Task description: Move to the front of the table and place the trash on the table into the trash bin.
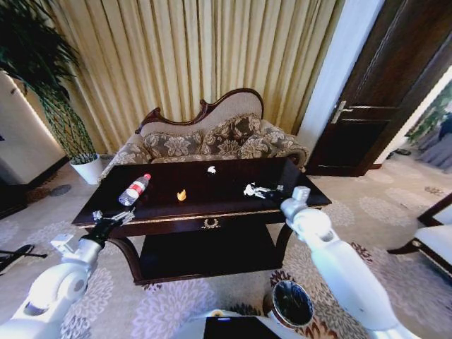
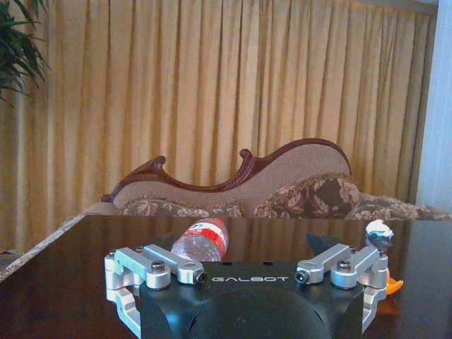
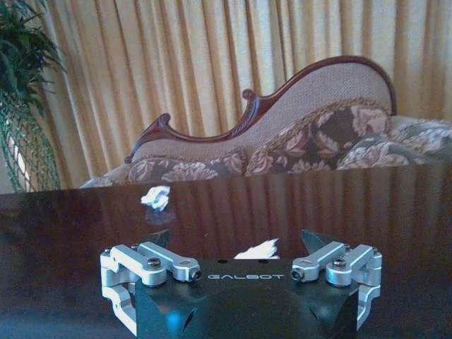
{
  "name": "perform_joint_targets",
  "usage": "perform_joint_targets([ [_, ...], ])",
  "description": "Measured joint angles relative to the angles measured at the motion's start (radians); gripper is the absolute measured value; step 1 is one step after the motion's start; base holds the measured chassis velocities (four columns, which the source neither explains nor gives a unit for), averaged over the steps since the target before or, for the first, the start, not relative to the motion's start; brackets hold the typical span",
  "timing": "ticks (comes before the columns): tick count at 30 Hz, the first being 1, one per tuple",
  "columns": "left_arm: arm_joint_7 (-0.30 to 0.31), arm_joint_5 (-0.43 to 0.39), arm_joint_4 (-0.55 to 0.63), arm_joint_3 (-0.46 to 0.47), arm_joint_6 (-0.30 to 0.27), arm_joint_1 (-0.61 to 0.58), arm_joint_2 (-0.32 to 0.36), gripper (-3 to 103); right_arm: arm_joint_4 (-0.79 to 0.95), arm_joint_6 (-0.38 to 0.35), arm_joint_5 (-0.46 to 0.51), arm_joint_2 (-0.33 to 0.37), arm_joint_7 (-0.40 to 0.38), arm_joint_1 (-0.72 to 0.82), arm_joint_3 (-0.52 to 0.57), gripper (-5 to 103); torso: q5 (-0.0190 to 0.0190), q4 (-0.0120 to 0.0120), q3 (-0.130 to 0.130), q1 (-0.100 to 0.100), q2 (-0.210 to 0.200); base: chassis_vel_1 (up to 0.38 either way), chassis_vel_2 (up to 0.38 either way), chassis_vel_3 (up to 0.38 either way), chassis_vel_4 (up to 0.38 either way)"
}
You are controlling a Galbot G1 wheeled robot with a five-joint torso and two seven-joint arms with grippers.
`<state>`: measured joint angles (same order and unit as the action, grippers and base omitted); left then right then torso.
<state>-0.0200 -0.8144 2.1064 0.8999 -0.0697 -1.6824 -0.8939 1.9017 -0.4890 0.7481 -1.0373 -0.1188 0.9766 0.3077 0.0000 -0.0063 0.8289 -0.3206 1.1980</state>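
While both open grippers, left gripper (image 1: 113,220) and right gripper (image 1: 272,191), hover near it, trash (image 1: 134,189) lies unbinned on the table (image 1: 233,201).

Both white arms reach forward from the robot's body, elbows bent. The left tool (image 1: 113,219) hovers at the near left corner of the bench (image 1: 233,185), its jaws spread wide. The right tool (image 1: 272,191) hangs over the bench's right part, jaws likewise apart.

Bottle (image 1: 134,190) lies on table (image 1: 233,208), left of scrap (image 1: 181,195)
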Motion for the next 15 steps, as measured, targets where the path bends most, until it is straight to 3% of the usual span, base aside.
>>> perform_joint_targets([
  [1, 0.000, 0.002, 0.001, 0.000, 0.002, -0.001, -0.005, 100, -0.026, 0.000, -0.014, -0.017, 0.000, -0.019, -0.024, 100, -0.0003, -0.0007, 0.000, 0.000, 0.000, 0.000, 0.000, 0.000, 0.000],
  [5, -0.002, 0.005, 0.012, 0.005, 0.010, -0.012, -0.017, 100, -0.075, 0.002, -0.047, -0.049, 0.000, -0.053, -0.063, 100, -0.0001, 0.0000, 0.000, 0.000, 0.000, 0.000, 0.000, 0.000, 0.000],
  [15, -0.004, 0.018, 0.031, 0.021, 0.031, -0.037, -0.033, 100, -0.135, 0.028, -0.093, -0.080, 0.000, -0.079, -0.097, 100, 0.0000, -0.0002, 0.000, 0.000, 0.000, 0.000, 0.000, 0.000, 0.000],
])
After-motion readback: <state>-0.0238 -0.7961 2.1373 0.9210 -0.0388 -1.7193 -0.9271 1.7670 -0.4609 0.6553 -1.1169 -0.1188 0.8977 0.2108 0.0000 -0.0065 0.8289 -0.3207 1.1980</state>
